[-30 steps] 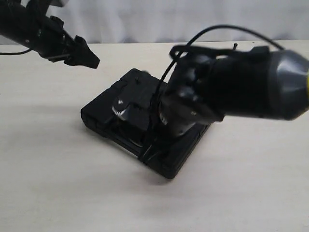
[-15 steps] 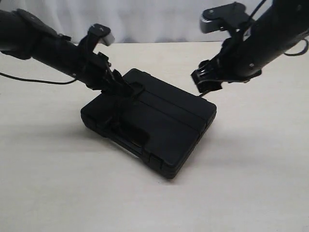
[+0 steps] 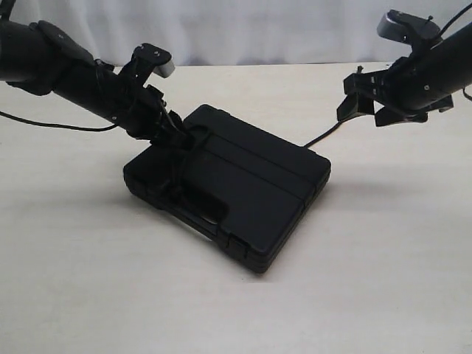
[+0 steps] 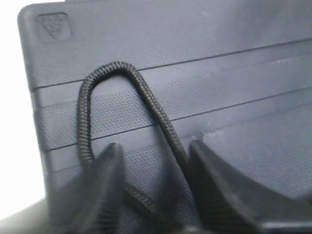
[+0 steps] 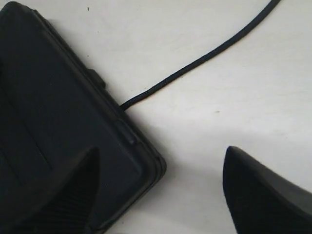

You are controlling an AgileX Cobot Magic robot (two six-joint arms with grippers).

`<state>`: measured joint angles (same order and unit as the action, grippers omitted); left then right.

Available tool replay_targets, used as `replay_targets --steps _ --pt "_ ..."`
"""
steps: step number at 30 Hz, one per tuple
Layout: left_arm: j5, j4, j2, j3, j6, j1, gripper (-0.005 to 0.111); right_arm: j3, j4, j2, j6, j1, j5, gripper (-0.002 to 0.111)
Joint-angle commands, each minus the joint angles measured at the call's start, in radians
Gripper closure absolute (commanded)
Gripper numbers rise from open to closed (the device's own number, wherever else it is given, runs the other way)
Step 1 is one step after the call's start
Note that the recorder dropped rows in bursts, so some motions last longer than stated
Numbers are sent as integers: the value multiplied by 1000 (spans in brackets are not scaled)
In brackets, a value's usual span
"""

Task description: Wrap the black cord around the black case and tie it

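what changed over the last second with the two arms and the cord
The left gripper came down from the upper left to the left end of the black case, jaws apart over a loop of the black cord. The right gripper left the middle of the case and pulled back to the right, open and empty. The case stayed put.

Robot lab bench, pale wood-grain tabletop (image 3: 88, 295), white curtain backdrop (image 3: 258, 29)
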<state>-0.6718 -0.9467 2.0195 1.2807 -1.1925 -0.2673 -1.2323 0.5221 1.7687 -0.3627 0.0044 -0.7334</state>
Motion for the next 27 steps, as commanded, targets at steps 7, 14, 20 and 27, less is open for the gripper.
replay_targets --steps 7,14,20,27 --pt "53 153 -33 -1 174 -1 49 -63 -4 114 11 -8 98 42" --pt "43 123 9 -1 174 -52 59 -168 -7 208 30 -8 100 42" --pt "57 196 16 -1 206 -57 85 -212 -25 279 49 -30 111 42" --pt "46 190 16 -1 172 -59 107 -221 1 362 71 -72 170 43"
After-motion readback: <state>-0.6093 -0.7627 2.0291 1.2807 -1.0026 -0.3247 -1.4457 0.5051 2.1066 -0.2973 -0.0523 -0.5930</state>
